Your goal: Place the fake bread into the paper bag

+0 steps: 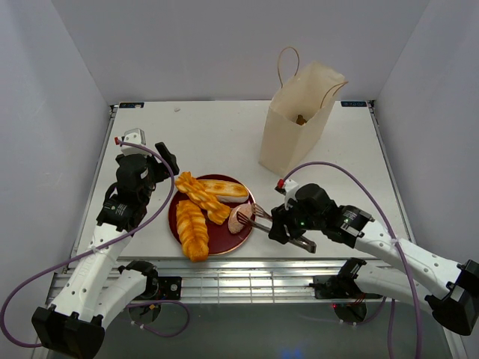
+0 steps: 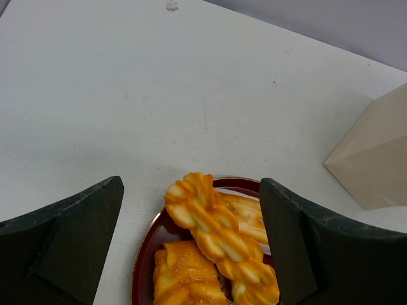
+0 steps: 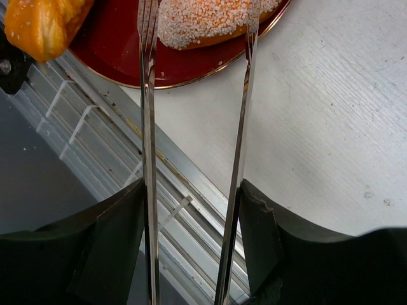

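One sugared pastry [image 3: 203, 22] lies, seemingly ungripped, between tongs [image 3: 147, 127] the right gripper [image 3: 191, 206] holds.

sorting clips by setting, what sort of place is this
Most likely a robot lab test cell, not a kitchen: plain white walls box in a white table, the left arm and right arm are bolted to a metal rail at its near edge, and the food on the red plate is fake bread.

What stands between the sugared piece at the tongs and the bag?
Nothing visible does. Only bare table separates the sugared piece from the bag, which stands upright, mouth open. The tongs in the right gripper straddle the piece.
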`<action>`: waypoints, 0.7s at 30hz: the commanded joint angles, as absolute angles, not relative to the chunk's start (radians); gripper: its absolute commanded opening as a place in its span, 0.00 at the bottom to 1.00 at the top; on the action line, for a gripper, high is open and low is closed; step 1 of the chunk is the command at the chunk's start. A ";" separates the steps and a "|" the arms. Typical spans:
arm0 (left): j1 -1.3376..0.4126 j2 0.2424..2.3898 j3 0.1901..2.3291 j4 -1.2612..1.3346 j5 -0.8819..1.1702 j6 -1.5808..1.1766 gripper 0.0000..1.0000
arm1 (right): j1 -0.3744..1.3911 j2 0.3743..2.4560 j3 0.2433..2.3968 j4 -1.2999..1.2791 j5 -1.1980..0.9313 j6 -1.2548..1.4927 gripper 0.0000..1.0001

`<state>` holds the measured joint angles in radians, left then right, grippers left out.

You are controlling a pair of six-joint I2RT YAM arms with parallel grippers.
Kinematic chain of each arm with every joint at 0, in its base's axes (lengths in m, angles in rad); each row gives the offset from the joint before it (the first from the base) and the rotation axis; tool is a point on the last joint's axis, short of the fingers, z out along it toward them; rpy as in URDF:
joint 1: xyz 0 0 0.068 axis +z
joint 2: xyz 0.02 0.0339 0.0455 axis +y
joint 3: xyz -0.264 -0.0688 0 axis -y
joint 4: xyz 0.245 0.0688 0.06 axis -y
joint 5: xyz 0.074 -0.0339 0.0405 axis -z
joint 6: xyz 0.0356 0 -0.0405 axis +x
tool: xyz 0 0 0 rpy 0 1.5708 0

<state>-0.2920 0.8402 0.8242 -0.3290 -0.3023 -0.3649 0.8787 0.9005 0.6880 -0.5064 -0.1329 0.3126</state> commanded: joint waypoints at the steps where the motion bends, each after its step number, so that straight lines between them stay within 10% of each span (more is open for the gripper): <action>1: -0.298 0.822 0.821 -0.318 -0.296 -0.360 0.98 | 0.890 0.902 0.681 -0.443 -0.114 0.339 0.63; 21: -0.298 0.819 0.821 -0.318 -0.278 -0.365 0.98 | 0.956 0.994 0.741 -0.427 -0.011 0.463 0.62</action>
